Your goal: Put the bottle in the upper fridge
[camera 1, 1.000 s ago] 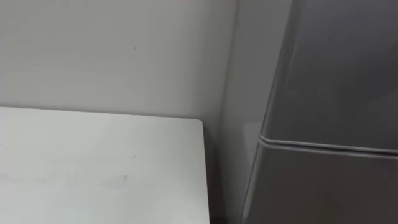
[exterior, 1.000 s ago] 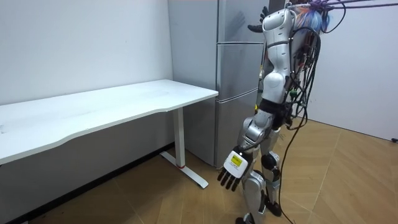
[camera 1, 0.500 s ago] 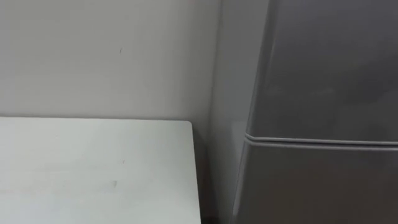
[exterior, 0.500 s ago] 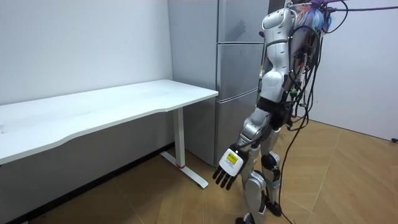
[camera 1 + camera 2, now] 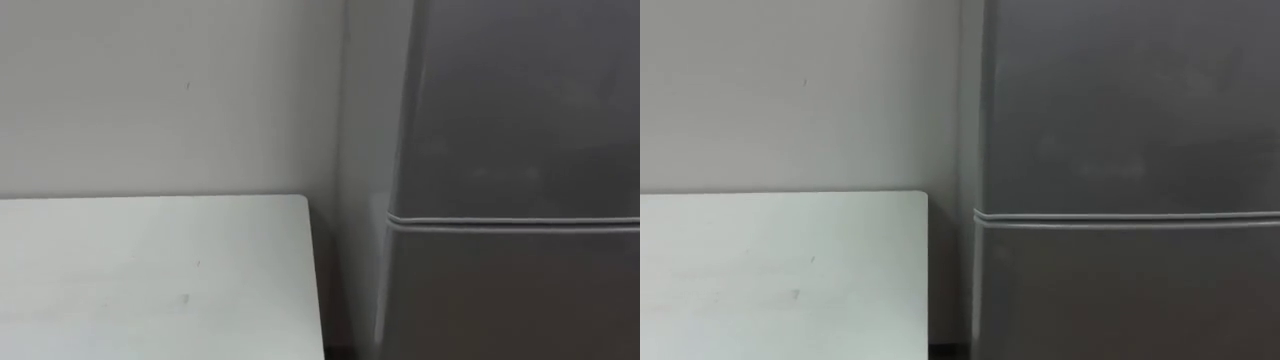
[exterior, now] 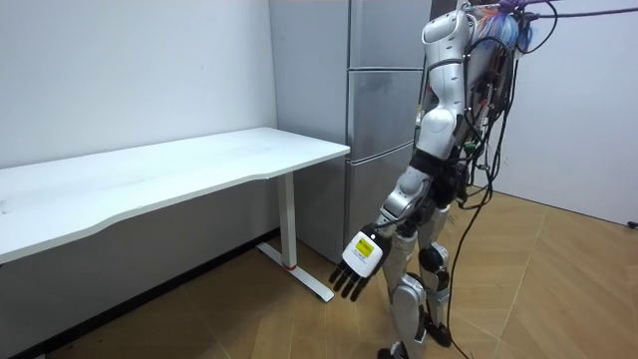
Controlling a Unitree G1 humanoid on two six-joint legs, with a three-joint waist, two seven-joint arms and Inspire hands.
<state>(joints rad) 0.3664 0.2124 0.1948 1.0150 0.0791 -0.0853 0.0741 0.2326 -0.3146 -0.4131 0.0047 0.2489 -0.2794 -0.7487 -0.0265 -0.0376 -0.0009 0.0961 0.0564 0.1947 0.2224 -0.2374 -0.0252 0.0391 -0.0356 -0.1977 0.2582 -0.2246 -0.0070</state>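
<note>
The robot stands close before the fridge (image 6: 384, 110), the white table (image 5: 150, 270) just to its left, and the upper door (image 5: 520, 100) is shut above the seam. Its left hand (image 6: 356, 267) hangs low by the leg with fingers loosely spread, holding nothing — where the bottle is cannot be told. A bottle is likely light, stiff and smooth-walled, so apt to slip; it would best be taken round the middle of its body, kept upright — and the door needs opening first.
</note>
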